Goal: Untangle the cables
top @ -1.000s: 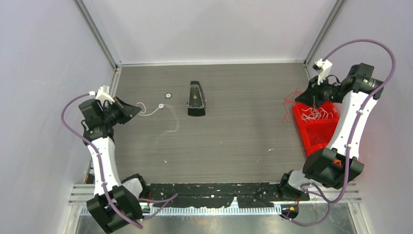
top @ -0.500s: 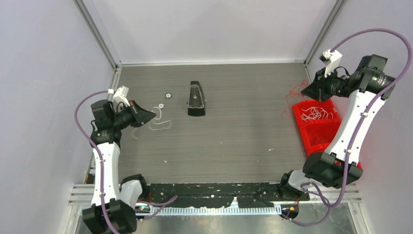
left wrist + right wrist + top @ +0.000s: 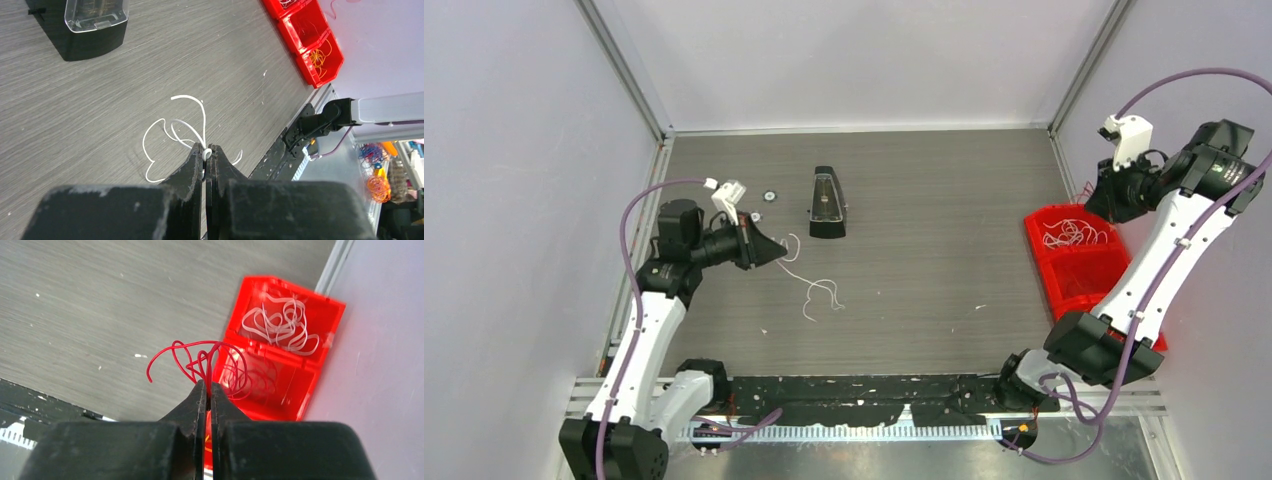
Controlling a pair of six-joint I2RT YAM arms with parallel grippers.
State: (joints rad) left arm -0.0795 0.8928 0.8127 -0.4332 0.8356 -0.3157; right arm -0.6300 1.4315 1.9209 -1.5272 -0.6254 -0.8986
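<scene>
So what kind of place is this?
Probably a robot lab test cell: plain white walls box in a grey table, and red bins hold sorted wires.

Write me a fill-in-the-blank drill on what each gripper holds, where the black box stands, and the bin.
The left gripper is shut on a looped strand coloured ____.
The right gripper is shut on a tangle coloured ____.
The black box stands nearer the ____ arm.
The bin holding white cables is coloured ____.
Missing words: white; red; left; red.
</scene>
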